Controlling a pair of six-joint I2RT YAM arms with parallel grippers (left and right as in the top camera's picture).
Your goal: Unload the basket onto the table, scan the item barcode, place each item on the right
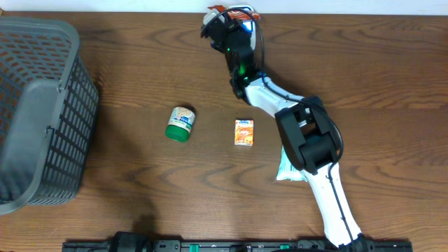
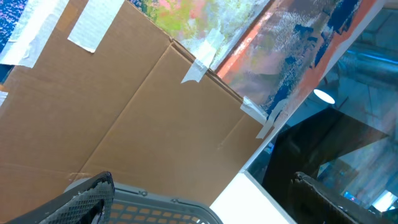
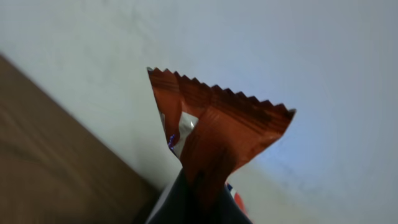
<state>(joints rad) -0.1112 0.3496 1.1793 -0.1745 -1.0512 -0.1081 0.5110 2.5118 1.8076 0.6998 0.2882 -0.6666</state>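
Observation:
My right gripper (image 3: 200, 196) is shut on the crimped end of a brown-orange snack packet (image 3: 217, 124), whose saw-tooth edge points up against a pale wall. From overhead the right gripper (image 1: 227, 29) reaches to the table's far edge, and the packet (image 1: 234, 12) shows orange and white beyond it. No barcode shows on the packet in either view. My left gripper (image 2: 200, 180) stands open with nothing between its fingers; it looks over the basket rim (image 2: 161, 208) at a cardboard sheet. The left arm does not show overhead.
A green-lidded jar (image 1: 180, 123) lies left of the table's middle, with a small orange box (image 1: 243, 132) to its right. A pale blue-green pouch (image 1: 287, 170) lies partly under the right arm. A grey mesh basket (image 1: 42, 112) fills the left side.

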